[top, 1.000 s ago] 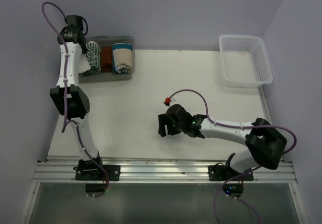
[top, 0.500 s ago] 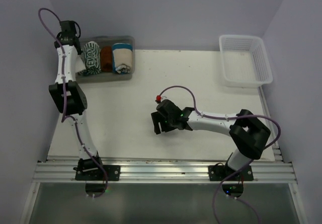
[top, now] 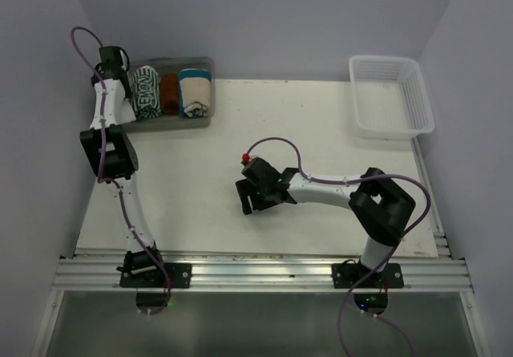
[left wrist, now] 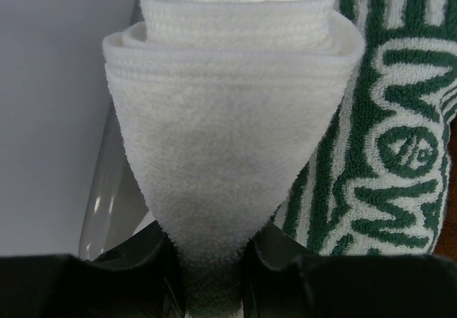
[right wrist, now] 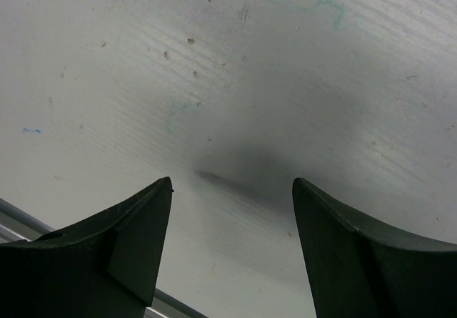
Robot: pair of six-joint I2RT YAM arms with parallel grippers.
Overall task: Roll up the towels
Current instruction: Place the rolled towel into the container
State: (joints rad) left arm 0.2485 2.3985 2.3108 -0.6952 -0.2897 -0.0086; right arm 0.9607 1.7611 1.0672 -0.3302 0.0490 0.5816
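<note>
Pale lilac walls boxed in a white desk point(top: 321, 132), bare through the middle, probably kept that way as work space for spreading cloth. An empty white basket point(top: 390, 96) sat at the back right corner, likely where the towels came from. A grey tray point(top: 172, 123) sat at the back left.

In the tray, three bundled towels lay side by side: green-striped towel point(top: 146, 91) at the left, then a rust-brown towel point(top: 168, 92), then a cream towel point(top: 195, 92) w/ a teal band.

The left arm reached over the tray's left end. Its wrist view showed the left claw point(left wrist: 214, 275) clamped on the white towel point(left wrist: 221, 139), pinching the narrow lower fold so the layers fanned out wide beyond it. That towel was just beside the green-striped one, prob. touching it. The grip on one bunched edge suited setting it down in the tray, not rolling it.

The right claw point(right wrist: 233, 186) hung low over mid-desk, jaws apart w/ nothing btwn them, seemingly parked where it could take or pin a corner.
</note>
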